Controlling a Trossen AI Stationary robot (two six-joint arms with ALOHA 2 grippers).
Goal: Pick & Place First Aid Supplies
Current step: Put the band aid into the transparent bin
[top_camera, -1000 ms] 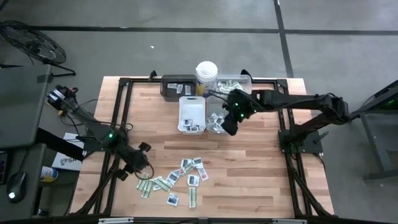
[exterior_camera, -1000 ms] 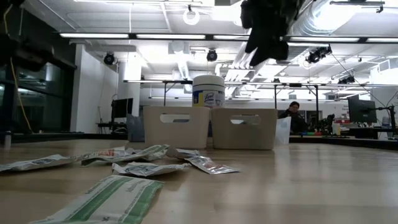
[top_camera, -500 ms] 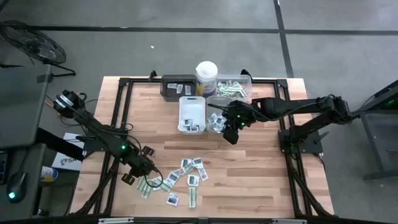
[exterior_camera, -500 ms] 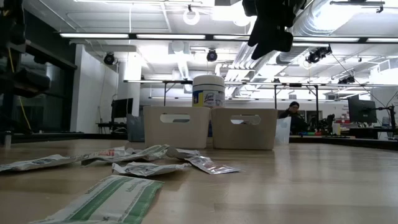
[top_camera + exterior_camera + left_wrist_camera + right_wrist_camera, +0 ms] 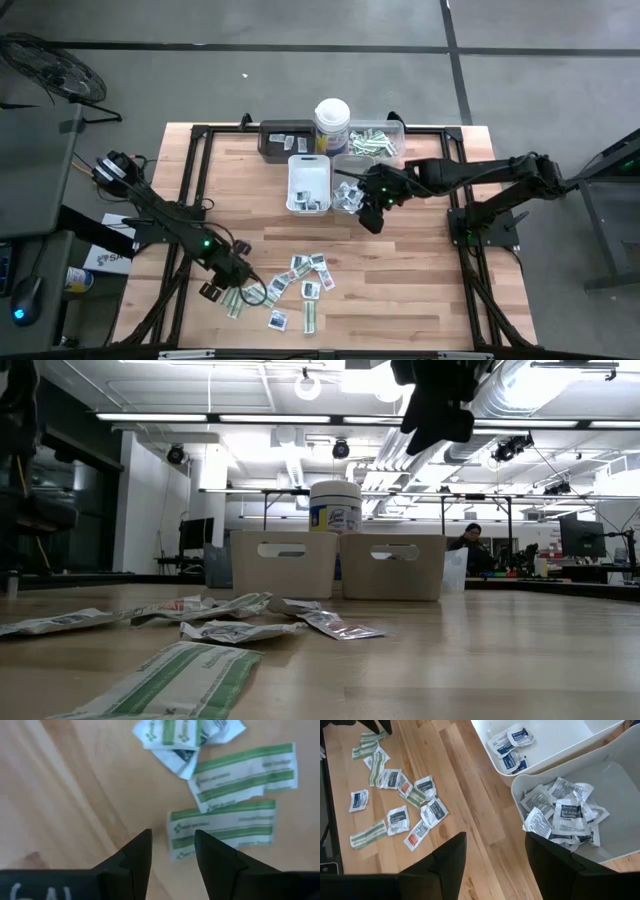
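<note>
The left gripper (image 5: 172, 857) hangs low over the table's near-left part, its fingers parted by a narrow gap and holding nothing. Just beyond its tips lies a green-and-white strip (image 5: 222, 827), flat on the wood at the left edge of the loose pile of packets (image 5: 290, 285). To take it well, the fingers probably need to straddle the strip's near short end and close across its width, without catching the neighbouring strip (image 5: 245, 772), which looks to overlap it. In the wrist view its long axis runs across the gripper's heading. Farther back, the right gripper (image 5: 495, 852) waits partly open and empty above the clear tray (image 5: 620, 785) of white sachets.
</note>
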